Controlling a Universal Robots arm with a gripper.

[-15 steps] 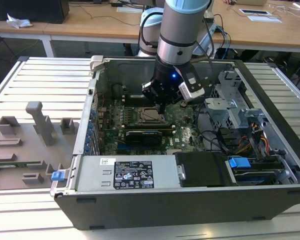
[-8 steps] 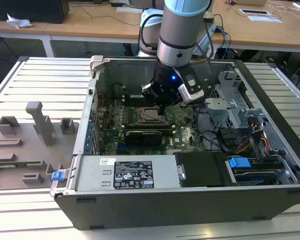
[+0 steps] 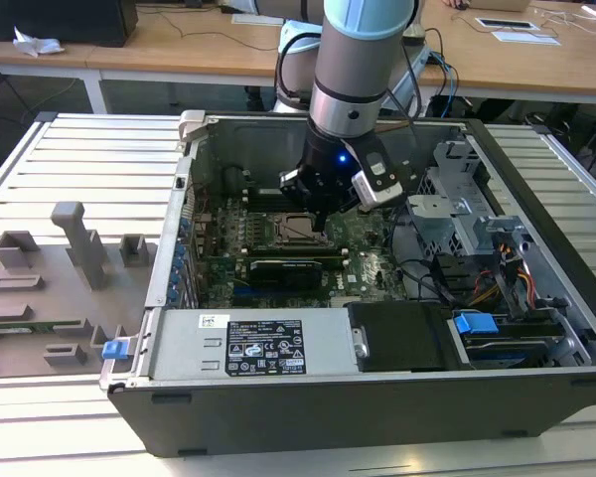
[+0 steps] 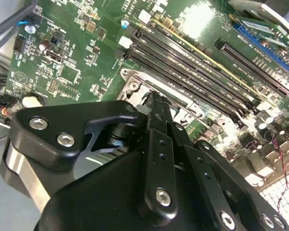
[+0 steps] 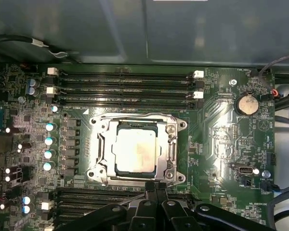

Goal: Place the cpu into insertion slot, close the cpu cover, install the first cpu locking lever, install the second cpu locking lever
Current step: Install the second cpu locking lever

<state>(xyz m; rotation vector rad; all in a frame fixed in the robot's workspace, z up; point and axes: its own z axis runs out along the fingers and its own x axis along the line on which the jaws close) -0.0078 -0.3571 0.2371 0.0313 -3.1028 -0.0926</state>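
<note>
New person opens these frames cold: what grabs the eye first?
The big arm plunging into the open computer case, its gripper low over the green motherboard in the exterior view. Next, in the first wrist view, the cpu shining in the insertion slot, with the cpu cover down around it and the fingers together at the socket's edge.

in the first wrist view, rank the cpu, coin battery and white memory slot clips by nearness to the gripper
1. The cpu, seated in the socket under its closed cover, right beside the gripper.
2. The white memory slot clips, at the ends of the memory slots.
3. The coin battery, off toward the board's edge.
</note>
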